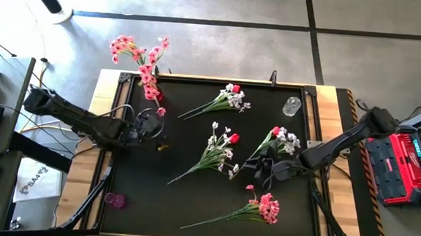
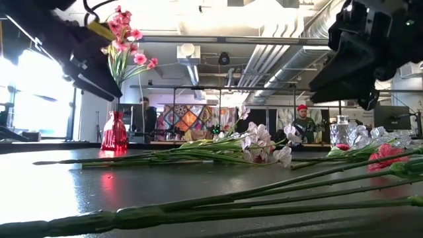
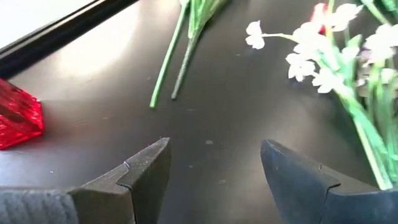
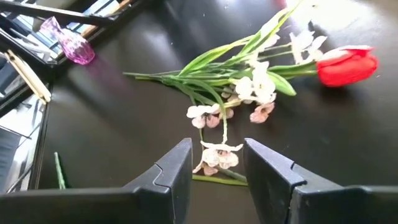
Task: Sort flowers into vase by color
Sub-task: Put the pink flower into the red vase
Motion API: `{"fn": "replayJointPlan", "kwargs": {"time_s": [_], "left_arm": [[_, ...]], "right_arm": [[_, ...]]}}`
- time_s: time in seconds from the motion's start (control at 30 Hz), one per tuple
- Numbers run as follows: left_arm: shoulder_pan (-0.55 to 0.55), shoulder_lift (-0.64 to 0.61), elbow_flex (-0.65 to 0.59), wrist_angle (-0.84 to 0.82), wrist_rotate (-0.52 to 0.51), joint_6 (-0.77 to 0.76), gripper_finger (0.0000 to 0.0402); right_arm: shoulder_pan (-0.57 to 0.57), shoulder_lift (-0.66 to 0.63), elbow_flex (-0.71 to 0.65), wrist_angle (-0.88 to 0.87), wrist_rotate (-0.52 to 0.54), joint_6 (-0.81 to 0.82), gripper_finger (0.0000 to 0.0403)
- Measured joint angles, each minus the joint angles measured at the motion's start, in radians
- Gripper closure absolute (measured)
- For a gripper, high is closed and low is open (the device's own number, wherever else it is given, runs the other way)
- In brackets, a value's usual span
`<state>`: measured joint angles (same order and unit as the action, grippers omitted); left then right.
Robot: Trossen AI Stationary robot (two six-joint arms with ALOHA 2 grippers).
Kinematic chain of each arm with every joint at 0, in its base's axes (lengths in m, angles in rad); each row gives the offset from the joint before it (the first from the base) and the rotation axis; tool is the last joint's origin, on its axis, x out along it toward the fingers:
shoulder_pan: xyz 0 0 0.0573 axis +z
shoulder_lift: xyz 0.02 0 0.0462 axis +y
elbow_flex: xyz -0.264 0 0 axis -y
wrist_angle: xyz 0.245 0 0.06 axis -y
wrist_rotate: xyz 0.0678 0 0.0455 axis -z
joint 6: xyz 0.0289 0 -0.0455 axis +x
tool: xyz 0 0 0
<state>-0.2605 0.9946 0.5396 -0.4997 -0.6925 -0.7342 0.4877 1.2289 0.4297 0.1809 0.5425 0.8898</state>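
Observation:
A red vase near the far left corner holds pink sprays. Three mixed bunches of white blossoms and red buds lie flat on the black mat: a far one, a middle one and a right one. A pink spray lies near the front. My left gripper hovers open beside the red vase. My right gripper is open above the mat, its fingers either side of a small white blossom of the middle bunch.
A clear vase stands at the far right of the mat, and a small purple vase near the front left. Raised black rails frame the mat. People stand in the room behind the table.

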Motion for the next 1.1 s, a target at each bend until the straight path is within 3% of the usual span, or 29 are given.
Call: {"fn": "replayJointPlan", "kwargs": {"time_s": [0.33,0.63,0.83,1.1], "left_arm": [[-0.208,0.021,0.000,0.021,-0.055,-0.127,0.0165],[-0.306,0.153,0.000,0.256,-0.004,0.026,0.0165],[-0.358,0.256,0.000,0.441,0.034,0.047,0.0165],[-0.436,0.404,0.000,0.720,0.065,0.064,0.0165]], "right_arm": [[-0.017,0.144,0.000,0.223,-0.005,-0.102,0.0272],[-0.100,0.187,0.001,0.437,-0.134,-0.295,0.0272],[-0.098,0.187,0.092,0.342,-0.245,-0.344,0.0272],[0.000,0.213,0.316,-0.014,-0.256,-0.460,0.0272]]}}
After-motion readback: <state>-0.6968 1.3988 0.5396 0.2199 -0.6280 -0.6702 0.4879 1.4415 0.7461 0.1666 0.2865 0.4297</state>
